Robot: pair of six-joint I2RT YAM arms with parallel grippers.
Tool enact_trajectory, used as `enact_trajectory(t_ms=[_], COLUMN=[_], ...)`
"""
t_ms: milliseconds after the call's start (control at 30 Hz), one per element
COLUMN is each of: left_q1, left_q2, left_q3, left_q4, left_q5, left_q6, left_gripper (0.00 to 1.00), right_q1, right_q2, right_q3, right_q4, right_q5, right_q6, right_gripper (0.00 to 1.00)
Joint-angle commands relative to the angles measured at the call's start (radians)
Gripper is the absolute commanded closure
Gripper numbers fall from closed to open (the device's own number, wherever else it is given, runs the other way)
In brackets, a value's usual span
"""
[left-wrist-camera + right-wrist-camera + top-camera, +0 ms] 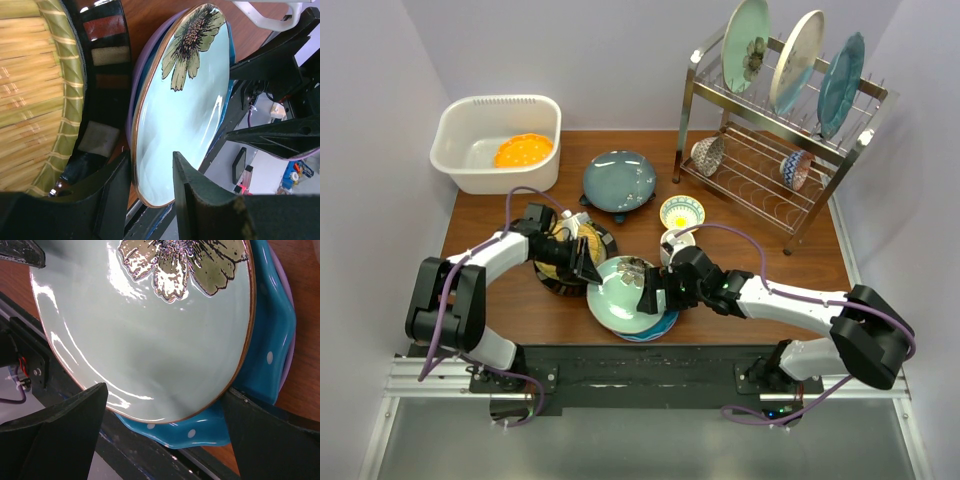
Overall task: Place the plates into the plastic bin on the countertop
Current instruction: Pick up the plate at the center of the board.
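In the top view, we see the left gripper (588,264) at the left rim of the pale green floral plate (618,290), which tops a stack on the countertop (570,312). The plastic bin (455,118), with an orange plate (523,150) inside, sits well beyond those jaws at the far left. We judge the main risk to be a thin edge pinch: lifted by its rim alone, the plate could pivot and slip, or strike the black-rimmed plate (552,280) just behind the fingers. The left arm bends in from its base, forearm low over that plate. The right arm stretches leftward, with the right gripper (646,288) at the stack's opposite side.

In the left wrist view, the green rim runs between the jaws, one finger on each face; we cannot tell whether they pinch it. A lilac plate (134,95) lies beneath.

In the right wrist view, the jaws are spread wide and grip nothing. The green plate's near edge lies between them, with the blue dotted plate (270,340) under it. If that arm crowds in, it could knock the lift.
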Motion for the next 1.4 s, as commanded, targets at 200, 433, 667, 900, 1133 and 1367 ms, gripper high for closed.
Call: enact_trajectory(t_ms=[200, 433, 667, 900, 1133, 1367], left_q1=[-0.018, -0.030, -0.039, -0.042, -0.042, -0.042], left_q2=[0.006, 0.011, 0.009, 0.002, -0.012, -0.034], left_q3=[-0.020, -0.027, -0.026, -0.034, -0.046, -0.064], left_q4=[0.019, 0.023, 0.031, 0.052, 0.111, 0.197], left_q5=[0.049, 0.061, 0.072, 0.107, 0.186, 0.256], left_q6=[0.016, 0.016, 0.015, 0.010, -0.028, -0.086], left_gripper=[0.61, 0.61, 0.62, 0.64, 0.66, 0.67], right_q1=[0.006, 0.006, 0.006, 0.006, 0.006, 0.006], right_q2=[-0.047, -0.045, -0.035, -0.030, -0.028, -0.033], right_q3=[0.003, 0.009, 0.024, 0.037, 0.041, 0.040], right_q4=[0.087, 0.119, 0.130, 0.143, 0.151, 0.157], right_q5=[-0.025, -0.031, -0.038, -0.051, -0.057, -0.054], right_q6=[0.004, 0.002, -0.001, -0.005, -0.007, -0.004], right_gripper=[0.03, 0.03, 0.03, 0.03, 0.03, 0.03])
